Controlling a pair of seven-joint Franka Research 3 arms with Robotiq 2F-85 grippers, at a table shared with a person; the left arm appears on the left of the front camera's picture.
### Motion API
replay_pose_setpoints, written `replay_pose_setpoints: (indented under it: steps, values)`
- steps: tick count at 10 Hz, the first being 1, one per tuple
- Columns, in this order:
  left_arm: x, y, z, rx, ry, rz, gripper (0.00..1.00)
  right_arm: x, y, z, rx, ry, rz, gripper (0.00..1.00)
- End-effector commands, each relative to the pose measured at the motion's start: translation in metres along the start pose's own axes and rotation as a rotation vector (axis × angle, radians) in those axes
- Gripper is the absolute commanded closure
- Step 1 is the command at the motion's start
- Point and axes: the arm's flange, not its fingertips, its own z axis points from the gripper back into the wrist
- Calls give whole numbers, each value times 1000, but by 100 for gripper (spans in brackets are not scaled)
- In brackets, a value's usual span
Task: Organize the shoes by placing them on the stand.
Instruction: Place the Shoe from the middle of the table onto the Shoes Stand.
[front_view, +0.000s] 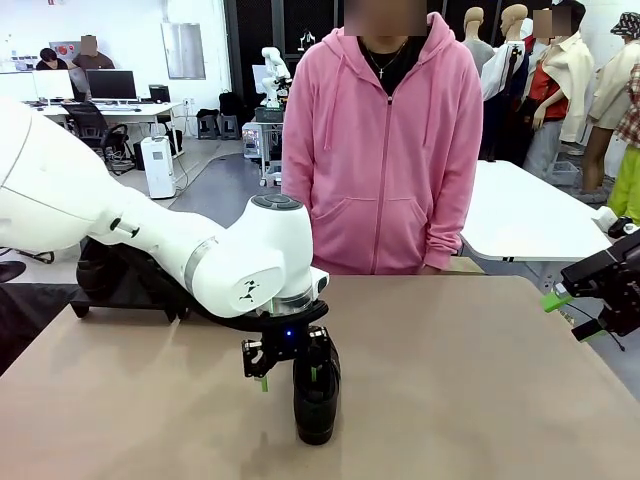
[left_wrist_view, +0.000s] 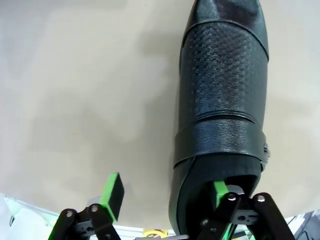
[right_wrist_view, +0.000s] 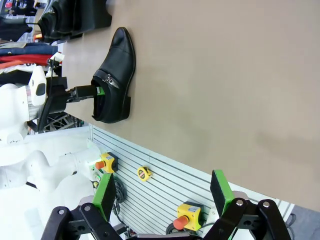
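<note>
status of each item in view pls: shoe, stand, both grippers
shoe: upright on the table, one finger inside its opening, not lifted
stand: far left of the table, mostly hidden behind the left arm
left gripper: fingers straddling the shoe's side wall, still apart
right gripper: open, holding nothing, above the table

This is a robotics lab set up in an open office-like room. Beyond the far edge of the tan table (front_view: 480, 400), a desk (front_view: 110, 108) carries computer monitors (front_view: 110, 84) with a seated person (front_view: 50, 60) behind them. Another white robot arm (front_view: 274, 75) stands on a cart in the middle of the room. A slatted wall panel (right_wrist_view: 160, 175) by the table's near edge holds red emergency-stop buttons (right_wrist_view: 186, 216).
</note>
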Motion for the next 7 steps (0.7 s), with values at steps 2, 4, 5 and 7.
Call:
replay_pose_setpoints:
  steps: [2,4,5,7]
  values:
    - [1,-2,5,17,-25,-18,100,0,0,4,-14,11,11,0]
    - [-1,0,6,15,-42,-29,100,0,0,4,-14,11,11,0]
    - [-2,0,9,7,-49,-32,100,0,0,4,-14,11,11,0]
    - [-6,2,17,-4,-66,-50,100,0,0,4,-14,11,11,0]
